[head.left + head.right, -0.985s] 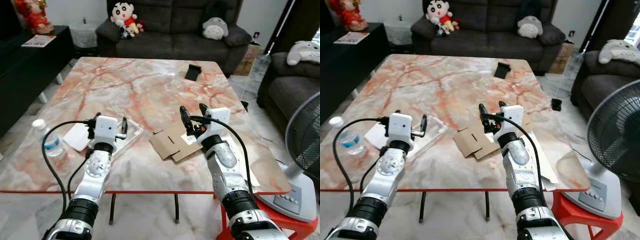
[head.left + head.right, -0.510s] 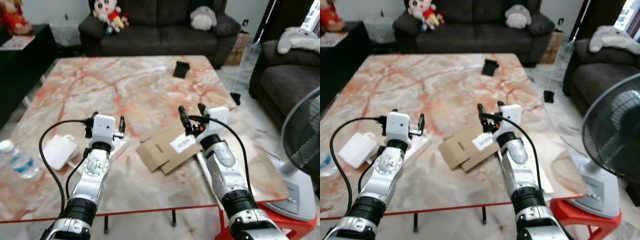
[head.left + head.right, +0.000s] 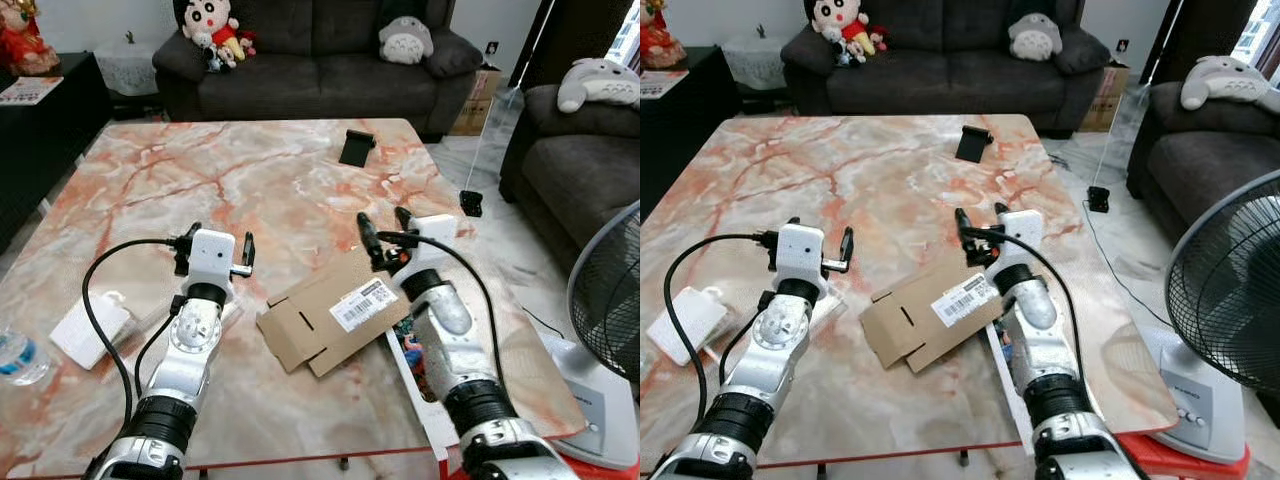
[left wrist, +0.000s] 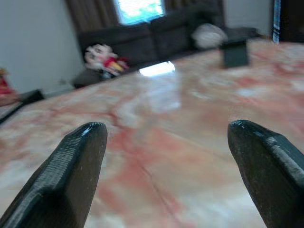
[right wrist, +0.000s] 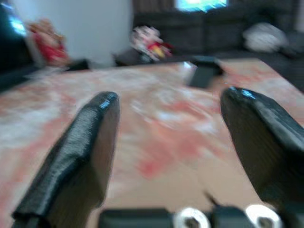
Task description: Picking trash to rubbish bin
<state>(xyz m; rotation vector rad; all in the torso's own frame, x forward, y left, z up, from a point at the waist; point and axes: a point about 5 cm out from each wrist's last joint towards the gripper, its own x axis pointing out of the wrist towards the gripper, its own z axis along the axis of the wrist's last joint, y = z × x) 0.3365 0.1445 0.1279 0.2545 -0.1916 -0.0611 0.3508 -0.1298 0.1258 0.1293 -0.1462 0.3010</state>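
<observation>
Cardboard (image 3: pixel 335 312) is lying flattened, its 3 o'clock end hiding beneath the right gripper (image 3: pixel 383 228); both pincers are gaping wide, the left gripper (image 3: pixel 215 246) idling.

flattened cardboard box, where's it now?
In the left eye view the flattened cardboard box lies on the marble table near its front edge, between the two arms, its far end just under the right gripper.

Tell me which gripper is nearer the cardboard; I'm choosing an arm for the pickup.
Right. The right gripper hovers at the cardboard's far right corner, jaws open. The left gripper hangs off its left side, jaws open, with bare table between them.
</observation>
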